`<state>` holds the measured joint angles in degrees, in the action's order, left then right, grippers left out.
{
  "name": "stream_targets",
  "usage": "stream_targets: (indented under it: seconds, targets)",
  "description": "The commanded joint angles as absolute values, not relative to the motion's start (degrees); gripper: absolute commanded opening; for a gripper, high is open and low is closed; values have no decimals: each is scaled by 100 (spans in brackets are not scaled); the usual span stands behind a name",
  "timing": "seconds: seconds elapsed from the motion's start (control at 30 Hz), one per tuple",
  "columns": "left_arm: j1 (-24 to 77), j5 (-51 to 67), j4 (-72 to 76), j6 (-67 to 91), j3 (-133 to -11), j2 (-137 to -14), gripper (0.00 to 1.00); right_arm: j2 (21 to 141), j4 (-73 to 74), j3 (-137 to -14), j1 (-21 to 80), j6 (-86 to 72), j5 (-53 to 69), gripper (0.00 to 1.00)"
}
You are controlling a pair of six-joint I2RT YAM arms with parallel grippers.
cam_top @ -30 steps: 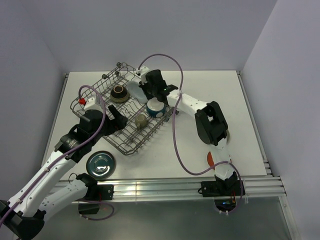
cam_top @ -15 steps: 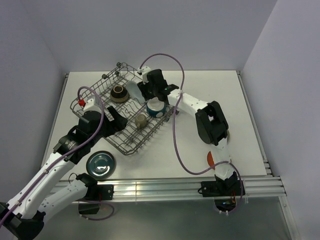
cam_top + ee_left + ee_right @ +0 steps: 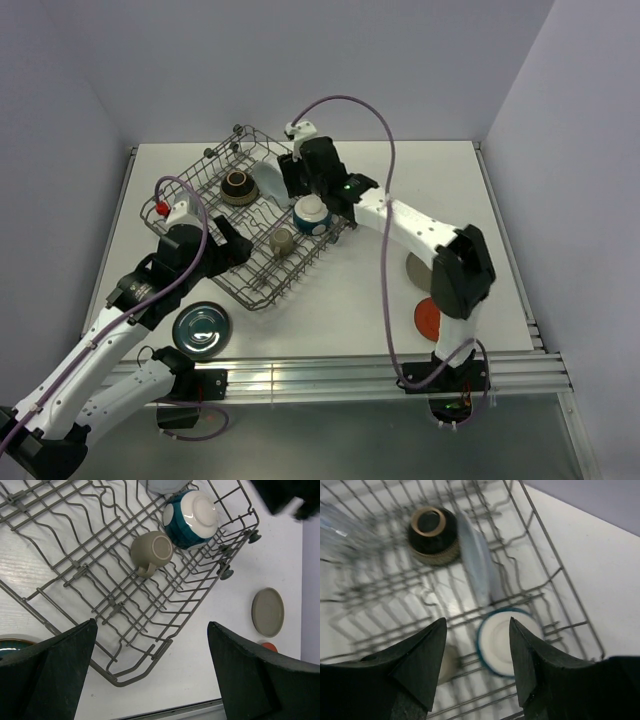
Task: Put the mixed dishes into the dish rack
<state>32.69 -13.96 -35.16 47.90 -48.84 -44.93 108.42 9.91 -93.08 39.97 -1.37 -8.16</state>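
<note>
We are hovering both grippers over the dish rack (image 3: 120, 682): right gripper (image 3: 476, 630) released above the cream bowl (image 3: 502, 640), left gripper (image 3: 151, 627) spread wide, empty.

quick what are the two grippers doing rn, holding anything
Left gripper: open, holding nothing.
Right gripper: open, holding nothing.

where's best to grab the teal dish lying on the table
Its raised rim, from straight above, one finger inside and one outside. The teal dish lies flat on the table, so no edge shows to slide under. Probably the near side, clear of the dish rack.
</note>
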Motion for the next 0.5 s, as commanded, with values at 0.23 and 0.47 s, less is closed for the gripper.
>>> stream_targets:
  seconds: [0.23,0.47]
  targets:
    - [3094,-2066,-3674,4703,-5579,-4577,99,8184,203,-6383,5588,-3478,-457,58]
    - [2979,-1546,-3911,4911,-5688,-4914,97,6795,526,-5020,6108,-4166,-1475,57]
